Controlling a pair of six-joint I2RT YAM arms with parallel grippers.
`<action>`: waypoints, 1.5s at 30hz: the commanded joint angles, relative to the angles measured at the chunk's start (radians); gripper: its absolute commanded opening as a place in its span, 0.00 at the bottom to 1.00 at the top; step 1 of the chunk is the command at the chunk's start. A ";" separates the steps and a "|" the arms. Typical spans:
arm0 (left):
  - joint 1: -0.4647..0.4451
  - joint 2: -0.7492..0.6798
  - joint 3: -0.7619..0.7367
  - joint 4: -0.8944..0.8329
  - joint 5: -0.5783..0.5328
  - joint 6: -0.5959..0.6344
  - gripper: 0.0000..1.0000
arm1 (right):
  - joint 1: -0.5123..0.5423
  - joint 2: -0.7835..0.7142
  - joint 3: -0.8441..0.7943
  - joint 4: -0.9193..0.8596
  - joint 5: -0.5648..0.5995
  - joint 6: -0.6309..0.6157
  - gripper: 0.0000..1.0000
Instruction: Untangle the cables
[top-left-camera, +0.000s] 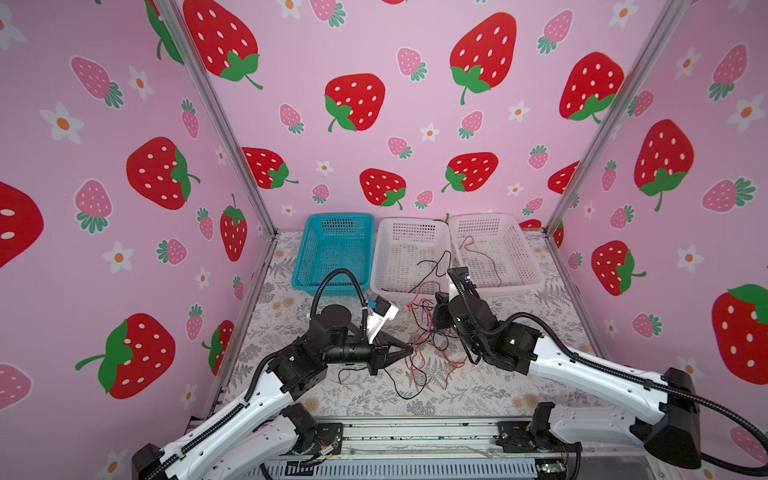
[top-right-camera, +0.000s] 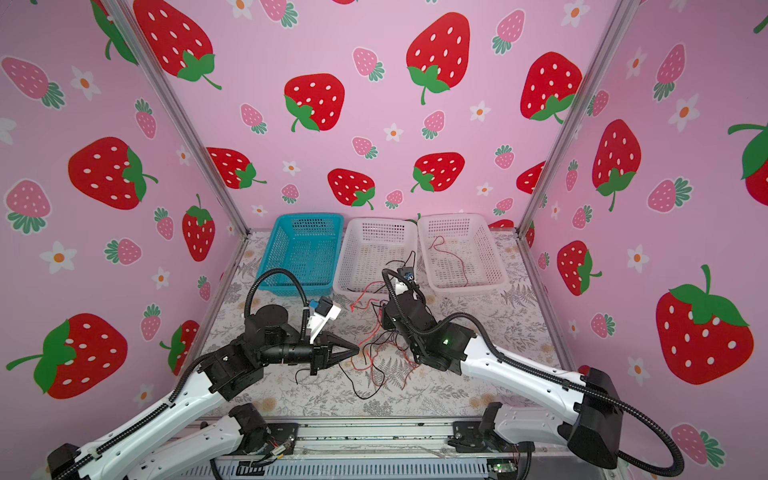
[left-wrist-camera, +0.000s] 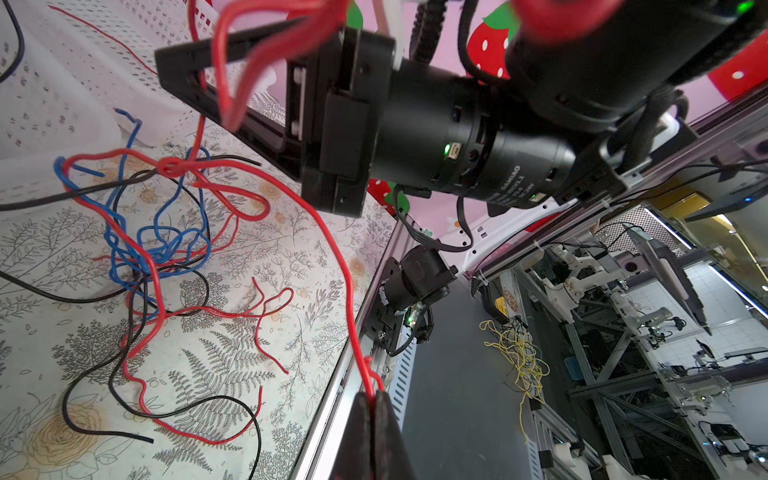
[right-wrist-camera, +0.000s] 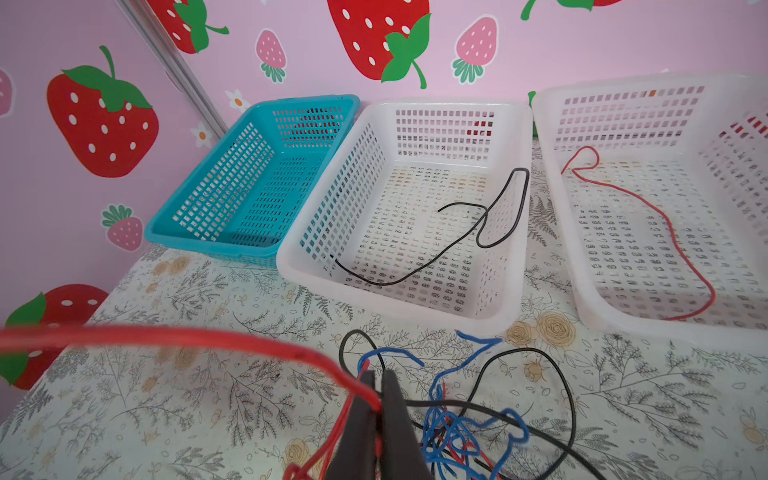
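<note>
Now the cables lie tangled on the table between left gripper and right gripper, each clamped on a red one; the left's red cable stretches toward the right gripper

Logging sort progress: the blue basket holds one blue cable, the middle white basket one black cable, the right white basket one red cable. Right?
Not quite. The blue basket is empty, as the right wrist view shows; the blue cables lie in the tangle on the table. The middle white basket holds one black cable and the right white basket one red cable.
</note>
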 joint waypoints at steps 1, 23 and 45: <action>-0.009 -0.006 0.006 0.107 -0.005 -0.023 0.00 | 0.025 0.021 -0.002 0.086 -0.084 0.047 0.00; 0.002 -0.028 -0.015 0.043 -0.132 -0.013 0.00 | -0.045 -0.061 -0.123 0.149 -0.574 -0.112 0.64; 0.045 0.064 0.070 -0.056 -0.289 -0.295 0.00 | -0.160 -0.288 -0.252 0.131 -1.052 -0.175 0.62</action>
